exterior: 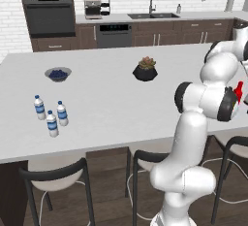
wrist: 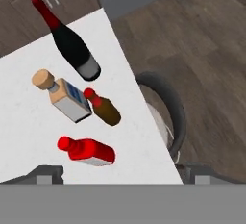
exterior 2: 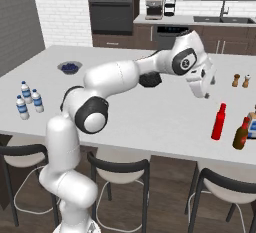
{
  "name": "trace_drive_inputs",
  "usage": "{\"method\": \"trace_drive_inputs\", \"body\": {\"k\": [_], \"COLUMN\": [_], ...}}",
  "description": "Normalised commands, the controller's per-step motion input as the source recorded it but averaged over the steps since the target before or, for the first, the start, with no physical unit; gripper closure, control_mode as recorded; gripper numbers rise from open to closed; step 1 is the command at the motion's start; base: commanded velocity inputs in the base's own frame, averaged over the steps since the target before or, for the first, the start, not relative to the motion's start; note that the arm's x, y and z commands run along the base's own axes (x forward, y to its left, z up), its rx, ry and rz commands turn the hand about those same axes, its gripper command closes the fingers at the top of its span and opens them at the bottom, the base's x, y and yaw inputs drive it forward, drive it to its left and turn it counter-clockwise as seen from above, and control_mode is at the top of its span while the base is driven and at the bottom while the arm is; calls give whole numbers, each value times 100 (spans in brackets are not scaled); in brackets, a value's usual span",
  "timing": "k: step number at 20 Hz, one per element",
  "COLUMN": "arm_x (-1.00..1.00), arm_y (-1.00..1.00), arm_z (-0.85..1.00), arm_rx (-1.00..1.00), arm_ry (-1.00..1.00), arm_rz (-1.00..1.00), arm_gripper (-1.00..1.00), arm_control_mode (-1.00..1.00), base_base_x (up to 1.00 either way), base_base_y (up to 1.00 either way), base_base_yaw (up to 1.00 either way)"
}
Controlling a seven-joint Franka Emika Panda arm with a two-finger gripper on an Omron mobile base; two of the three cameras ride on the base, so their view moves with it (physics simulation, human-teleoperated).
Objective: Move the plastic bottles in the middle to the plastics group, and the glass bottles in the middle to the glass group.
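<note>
1. Right base view: the end effector (exterior 2: 206, 93) hangs above the bench (exterior 2: 150, 112), over its right half, with the jaws spread wide and nothing between them. It touches no object.
2. Right base view: the red bottle (exterior 2: 218, 122) stands upright near the front right edge of the bench, below and slightly right of the end effector. The dark brown bottle (exterior 2: 241, 134) stands upright just beside it, to its right.
3. Hand view: the red bottle (wrist: 88, 151) appears nearest the finger tips, with the dark brown bottle (wrist: 104, 107) just beyond it. A square bottle with a cork stopper and blue label (wrist: 65, 96) stands close beside the brown one, and a dark wine bottle with a red neck (wrist: 69, 43) stands farther along the bench edge.
4. Right base view: three water bottles (exterior 2: 28, 99) with blue caps and blue bands stand upright in a tight cluster at the far left of the bench, well apart from the red bottle.
5. Left base view: the same water bottles (exterior: 51, 116) are grouped near the front left of the bench. A bowl of blueberries (exterior: 58, 73) sits behind them, and a dark potted plant (exterior: 145, 69) stands near the bench centre.
6. Right base view: two small shakers (exterior 2: 241, 80) stand side by side at the far right of the bench, behind the red bottle.
7. Left base view: the red bottle's top (exterior: 239, 91) shows just past the arm's elbow.
</note>
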Motion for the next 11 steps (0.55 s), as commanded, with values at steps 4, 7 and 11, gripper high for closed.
{"method": "trace_drive_inputs", "body": {"k": [4,7,11], "arm_x": [-51,-40,-31], "arm_y": [78,93,97], "arm_z": [27,-2,-12], "arm_rx": [0,0,1], "arm_ry": [2,0,0], "arm_rz": [18,29,52], "arm_gripper": [-100,-100,-100], "arm_control_mode": [-100,-100,-100], "base_base_x": [0,0,0], "base_base_y": [0,0,0], "base_base_yaw": [0,0,0]}}
